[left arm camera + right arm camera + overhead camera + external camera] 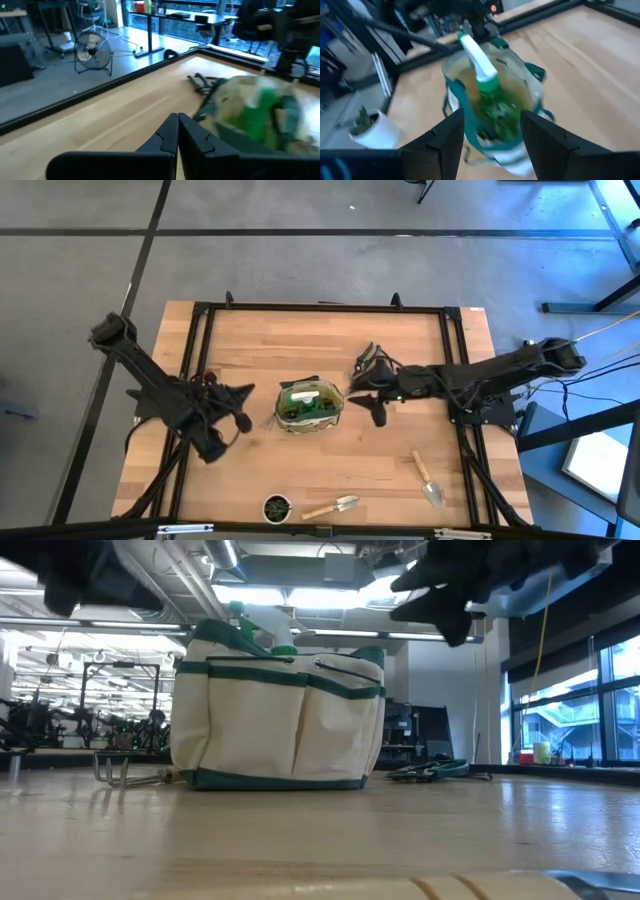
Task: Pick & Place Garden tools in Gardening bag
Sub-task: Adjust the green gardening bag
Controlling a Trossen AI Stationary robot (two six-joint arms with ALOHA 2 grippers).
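At the table's near edge a wooden-handled trowel (336,506) is lying beside the small pot (277,507), its long axis running along that edge; a second trowel (427,478) is resting farther right. Mid-table, the gardening bag (309,406) is sitting with the spray bottle (481,65) upright inside. The left gripper (243,421), pressed together and empty, is hanging just left of it. The right gripper (379,418), spread, is hovering at its right side, nearer the second trowel. Beyond, the pruners (372,360) are lying, partly hidden under that arm.

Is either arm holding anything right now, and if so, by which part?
Nothing is held. The left gripper is shut on nothing beside the bag; the right gripper hangs open at its right side.
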